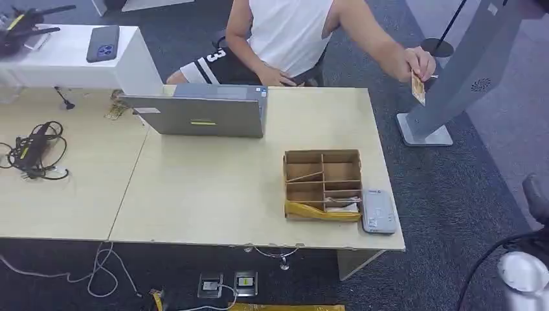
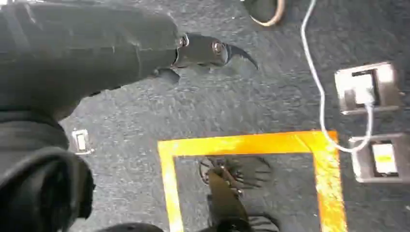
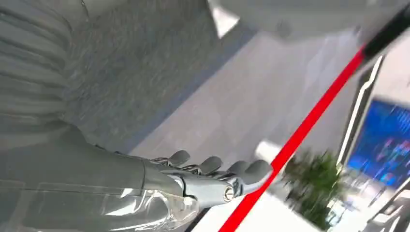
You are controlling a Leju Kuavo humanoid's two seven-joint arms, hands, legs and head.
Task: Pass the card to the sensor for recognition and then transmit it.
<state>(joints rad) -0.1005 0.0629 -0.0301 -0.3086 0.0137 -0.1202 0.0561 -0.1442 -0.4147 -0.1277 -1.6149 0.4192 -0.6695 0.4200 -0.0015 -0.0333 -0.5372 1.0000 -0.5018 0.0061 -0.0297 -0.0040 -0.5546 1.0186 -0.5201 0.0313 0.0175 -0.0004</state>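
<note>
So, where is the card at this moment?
In the head view the card is at the upper right, held in a person's hand past the table's far right corner, just beside the grey stand.

An office: desks [image 1: 194, 188], laptop [image 1: 201, 110], grey carpet [image 1: 453, 188].

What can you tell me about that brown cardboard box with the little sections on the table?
The cardboard box is a shallow, open-topped brown tray split by thin cardboard walls into several compartments. Most look empty; the ones nearest the table's front edge hold something pale, too small to identify. A yellow strip lies along its front wall. It sits flat near the table's front right corner, with a small grey device right beside it. No hand touches it.
</note>
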